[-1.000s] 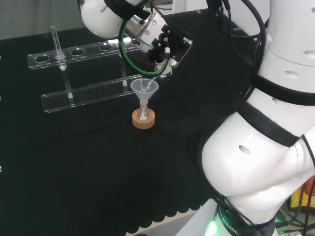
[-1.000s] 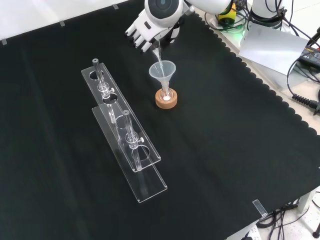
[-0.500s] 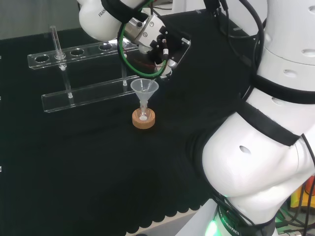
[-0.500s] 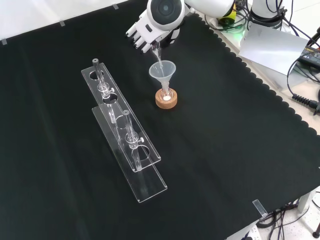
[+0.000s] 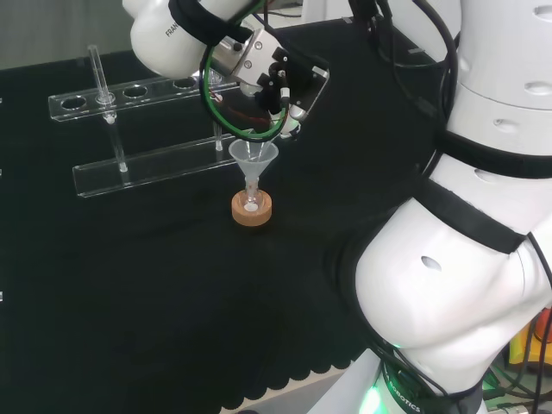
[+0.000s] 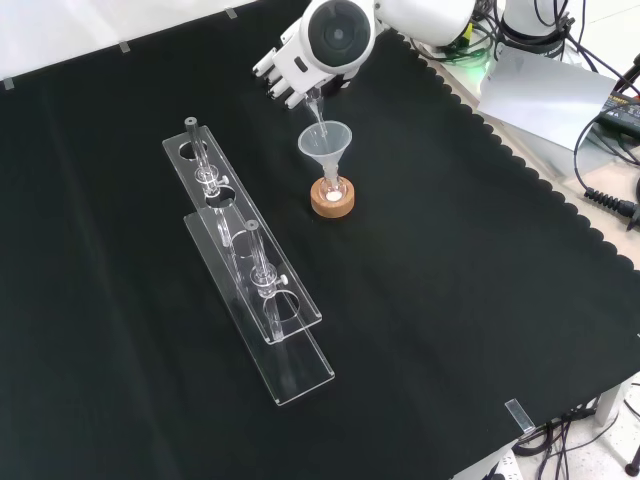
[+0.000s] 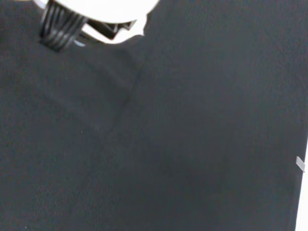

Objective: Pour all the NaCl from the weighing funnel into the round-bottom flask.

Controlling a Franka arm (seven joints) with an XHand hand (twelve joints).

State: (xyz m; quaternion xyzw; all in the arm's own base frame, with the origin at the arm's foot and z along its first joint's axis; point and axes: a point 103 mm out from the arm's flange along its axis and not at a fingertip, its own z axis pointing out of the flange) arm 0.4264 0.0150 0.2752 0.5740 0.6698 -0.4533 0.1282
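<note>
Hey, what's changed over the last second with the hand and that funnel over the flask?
The hand has stayed in place, still curled on the weighing funnel with its tip over the plastic funnel. The plastic funnel, the round-bottom flask on its cork ring and the clear rack stayed put.
</note>
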